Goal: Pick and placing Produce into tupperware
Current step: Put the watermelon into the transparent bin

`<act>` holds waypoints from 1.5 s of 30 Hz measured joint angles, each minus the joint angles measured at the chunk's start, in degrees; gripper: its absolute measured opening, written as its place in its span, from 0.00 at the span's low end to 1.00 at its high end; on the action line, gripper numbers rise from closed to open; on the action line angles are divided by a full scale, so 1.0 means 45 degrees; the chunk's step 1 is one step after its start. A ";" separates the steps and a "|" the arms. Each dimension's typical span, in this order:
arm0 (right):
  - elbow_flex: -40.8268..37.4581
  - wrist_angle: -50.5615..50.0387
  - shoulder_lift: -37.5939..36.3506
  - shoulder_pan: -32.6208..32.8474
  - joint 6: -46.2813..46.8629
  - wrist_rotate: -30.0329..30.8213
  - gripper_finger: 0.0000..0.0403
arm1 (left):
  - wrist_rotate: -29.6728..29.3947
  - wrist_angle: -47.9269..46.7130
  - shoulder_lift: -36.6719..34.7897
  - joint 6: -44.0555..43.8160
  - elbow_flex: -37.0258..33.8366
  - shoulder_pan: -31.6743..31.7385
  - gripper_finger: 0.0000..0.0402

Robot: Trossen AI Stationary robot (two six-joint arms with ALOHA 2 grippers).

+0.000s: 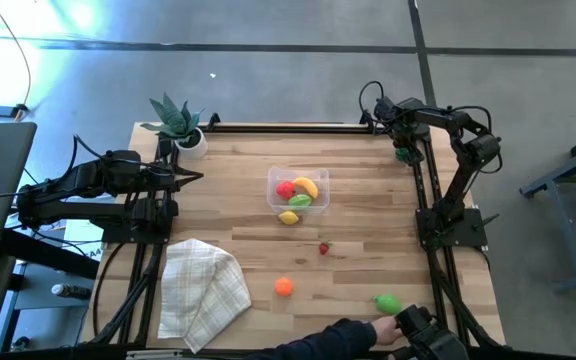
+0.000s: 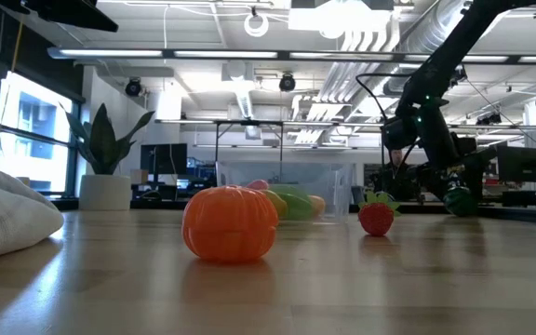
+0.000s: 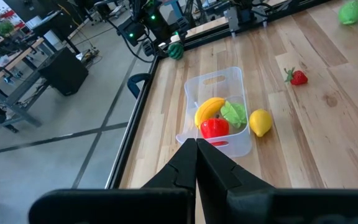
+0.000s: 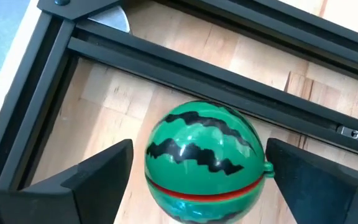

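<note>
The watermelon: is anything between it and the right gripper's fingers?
No. The watermelon sits on the table between the right gripper's spread fingers, with visible gaps on both sides and nothing in them.

Wooden plank table [image 1: 248,180] with black frame rails [image 1: 288,126], grey concrete floor [image 1: 268,70] around it. Potted plant [image 1: 176,120] at a far corner, checked cloth [image 1: 200,290] near the front. Room behind: large windows [image 2: 7,130] at one side, white ceiling ducts [image 2: 380,28], strip lights, desks with monitors [image 2: 170,160].
</note>
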 joint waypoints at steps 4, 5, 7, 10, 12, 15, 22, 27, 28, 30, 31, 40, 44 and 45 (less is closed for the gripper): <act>0.0008 -0.0015 0.0000 0.0000 -0.0010 -0.0060 0.89 | 0.0004 -0.0002 0.0001 0.0000 0.0000 0.0005 0.00; 0.0010 -0.0019 0.0000 0.0000 -0.0010 -0.0063 0.89 | 0.0004 -0.0002 -0.0002 -0.0002 0.0000 0.0005 0.00; 0.0010 -0.0029 0.0000 0.0000 -0.0002 -0.0155 0.89 | -0.0001 -0.0005 0.0001 0.0000 0.0000 0.0001 0.00; 0.0010 -0.0034 0.0004 0.0000 0.0049 -0.0337 0.89 | 0.0004 -0.0005 0.0001 -0.0005 0.0001 0.0005 0.00; 0.0010 -0.0031 0.0005 0.0000 0.0051 -0.0345 0.89 | 0.0004 0.0000 -0.0002 0.0000 0.0000 0.0002 0.00; 0.0010 0.0001 0.0005 0.0000 0.0049 -0.0346 0.89 | 0.0004 -0.0002 0.0001 0.0000 0.0000 0.0002 0.00; -0.0797 0.1129 0.0015 0.0000 0.0060 -0.1005 0.89 | 0.0003 0.0000 0.0000 0.0000 0.0000 0.0004 0.00; -0.0748 0.1202 -0.0024 0.0000 0.0292 -0.1005 0.89 | 0.0003 -0.0004 -0.0003 -0.0001 0.0000 0.0004 0.00; -0.0748 0.1171 -0.0029 0.0000 0.0296 -0.0978 0.89 | 0.0004 0.0000 0.0001 0.0000 0.0000 0.0005 0.00; -0.0748 0.1131 -0.0026 0.0000 0.0342 -0.0907 0.89 | 0.0000 0.0000 0.0001 0.0000 0.0000 0.0001 0.00; -0.0748 0.1073 -0.0027 0.0000 0.0399 -0.0869 0.89 | 0.0004 -0.0005 0.0001 0.0000 0.0000 0.0001 0.00; -0.0748 0.1003 -0.0027 -0.0003 0.0425 -0.0614 0.89 | 0.0002 -0.0002 0.0001 0.0000 0.0000 0.0002 0.00; -0.0748 0.1069 -0.0029 -0.0001 0.0401 -0.0411 0.89 | 0.0004 0.0000 -0.0004 0.0000 0.0000 0.0005 0.00; -0.0748 0.1069 -0.0029 -0.0005 0.0399 -0.0373 0.89 | 0.0004 -0.0004 -0.0004 0.0000 0.0004 0.0005 0.00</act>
